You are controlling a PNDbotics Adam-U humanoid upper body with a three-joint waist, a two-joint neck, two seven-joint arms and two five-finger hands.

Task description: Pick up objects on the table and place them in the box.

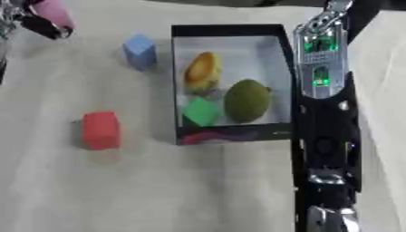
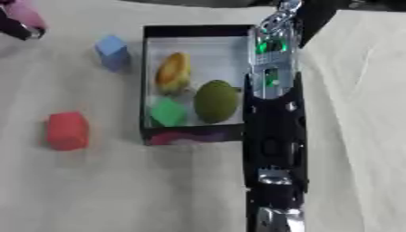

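One arm (image 1: 323, 136) spans box's (image 1: 230, 31) right wall; hand unseen.

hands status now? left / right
Left hand: curled round a pink object, top-left corner.
Right hand: out of view; only its arm shows beside the box.

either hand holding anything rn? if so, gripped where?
Left hand, upper left corner, is closed on a pink object, apparently at its lower end. The right arm is in view beside the box, but its hand isn't visible.
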